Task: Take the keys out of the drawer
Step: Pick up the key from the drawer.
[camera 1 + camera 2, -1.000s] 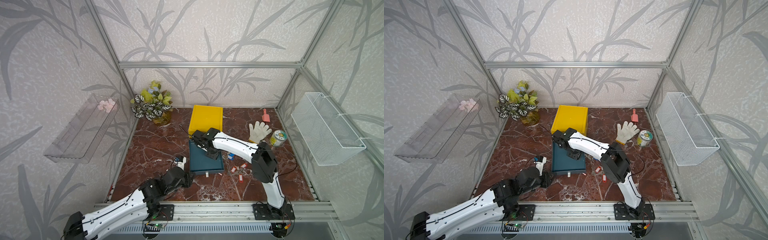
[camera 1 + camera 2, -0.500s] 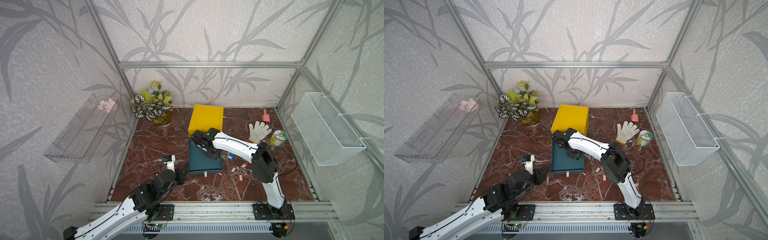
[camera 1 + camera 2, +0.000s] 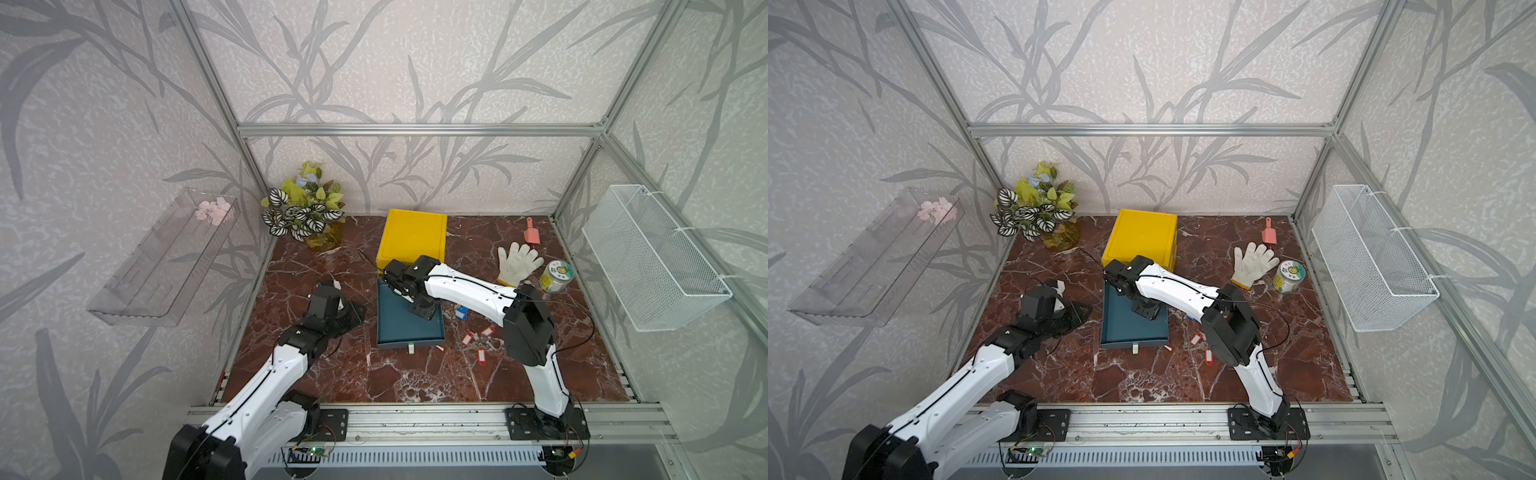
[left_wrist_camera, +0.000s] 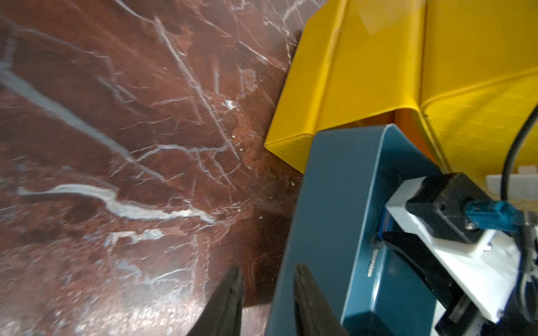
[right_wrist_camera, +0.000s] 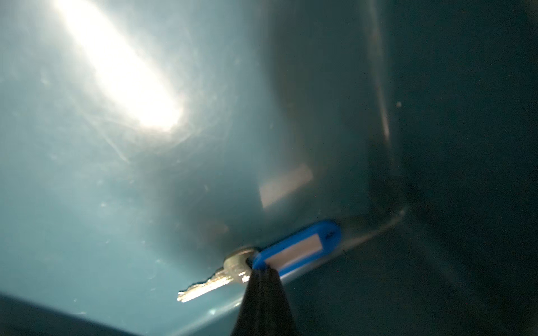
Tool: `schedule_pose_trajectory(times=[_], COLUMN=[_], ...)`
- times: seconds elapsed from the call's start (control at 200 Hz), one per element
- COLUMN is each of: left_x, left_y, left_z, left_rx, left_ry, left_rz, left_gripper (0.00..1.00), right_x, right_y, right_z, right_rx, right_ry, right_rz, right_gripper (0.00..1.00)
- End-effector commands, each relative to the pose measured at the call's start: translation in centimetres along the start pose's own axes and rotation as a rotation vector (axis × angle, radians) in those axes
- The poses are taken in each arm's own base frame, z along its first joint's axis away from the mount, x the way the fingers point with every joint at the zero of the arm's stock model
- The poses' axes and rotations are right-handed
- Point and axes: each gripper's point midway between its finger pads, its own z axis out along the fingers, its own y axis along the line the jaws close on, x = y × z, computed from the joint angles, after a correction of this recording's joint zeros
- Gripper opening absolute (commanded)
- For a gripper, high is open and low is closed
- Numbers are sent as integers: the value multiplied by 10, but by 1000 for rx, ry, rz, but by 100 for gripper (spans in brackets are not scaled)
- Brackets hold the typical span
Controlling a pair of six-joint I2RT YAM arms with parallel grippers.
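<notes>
The dark teal drawer (image 3: 399,330) (image 3: 1125,330) is pulled out of the yellow cabinet (image 3: 411,237) in both top views. My right gripper (image 3: 423,311) (image 3: 1144,311) reaches down into it. In the right wrist view it (image 5: 263,272) is shut on a silver key (image 5: 215,283) with a blue tag (image 5: 300,247), low over the drawer floor (image 5: 87,203). More keys with red tags (image 3: 481,356) (image 3: 1207,356) and a blue-tagged one (image 3: 460,313) lie on the marble right of the drawer. My left gripper (image 3: 356,311) (image 4: 267,269) stands open and holds nothing, beside the drawer's left wall (image 4: 334,189).
A white glove (image 3: 517,259), a jar (image 3: 555,276) and a pink scoop (image 3: 531,235) lie at the back right. A potted plant (image 3: 307,212) stands at the back left. A wire basket (image 3: 648,257) hangs on the right wall, a clear shelf (image 3: 166,257) on the left.
My left arm has drawn away from the drawer's front left corner and swung farther back along its left side, its jaws narrower. The right arm has stayed put in the drawer.
</notes>
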Motion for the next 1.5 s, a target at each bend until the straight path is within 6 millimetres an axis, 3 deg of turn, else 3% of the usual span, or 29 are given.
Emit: schedule_pose_trajectory(times=[0.0, 0.33, 0.615, 0.76, 1.165, 1.494], left_x=[-14, -28, -43, -44, -34, -35], left_y=[-40, -39, -55, -49, -40, -52], left_z=[-2, 22, 22, 28, 31, 39], left_rx=[151, 146, 185, 154, 99, 124], left_ry=[0, 37, 9, 13, 51, 34], left_rz=[101, 106, 139, 151, 196, 198], left_gripper=[31, 32, 31, 26, 22, 16], right_x=[-7, -10, -13, -11, -16, -16], right_y=[1, 5, 7, 8, 7, 7], right_z=[-4, -1, -1, 2, -1, -1], right_rx=[-10, -26, -38, -38, -39, -43], right_ry=[-18, -17, -25, -18, -39, -40], right_rz=[8, 9, 12, 8, 15, 33], right_gripper=[0, 0, 0, 0, 0, 0])
